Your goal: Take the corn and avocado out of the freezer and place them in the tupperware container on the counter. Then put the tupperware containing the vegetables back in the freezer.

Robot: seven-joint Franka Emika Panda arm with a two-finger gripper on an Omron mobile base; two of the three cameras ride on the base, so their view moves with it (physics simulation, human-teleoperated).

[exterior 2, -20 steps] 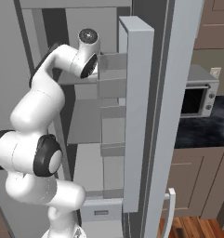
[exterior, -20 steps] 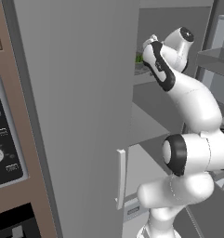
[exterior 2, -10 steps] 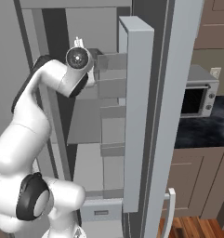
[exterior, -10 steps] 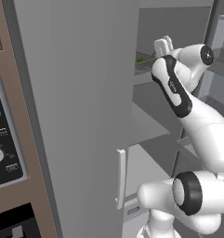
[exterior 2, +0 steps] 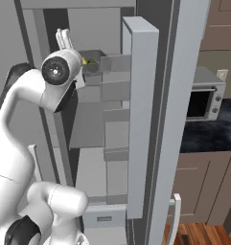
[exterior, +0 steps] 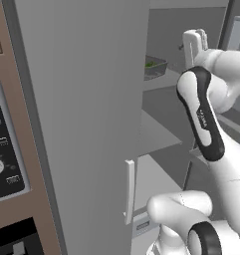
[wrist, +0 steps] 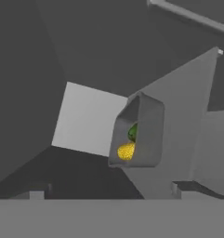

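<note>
Inside the freezer (exterior 2: 150,119), the tupperware container (wrist: 140,132) hides most of the corn (wrist: 126,151) and the avocado (wrist: 133,133) behind its wall. From the left base view the freezer door cuts off the container's near end, and its contents read as an indistinct green speck.

The freezer (exterior: 91,99) door fills the mid-left, w/ a white bar handle (exterior: 129,191) low on its edge, and an oven panel (exterior: 4,149) sits at far left. Inside, on an upper grey shelf (exterior: 161,82), the tupperware container (exterior: 155,66) rests w/ the green avocado (exterior: 149,63) showing over its rim. The white arm rises from lower right, and the gripper (exterior: 195,42) is up near the top, just right of the container, apart from it, its finger state hard to tell here.
</note>
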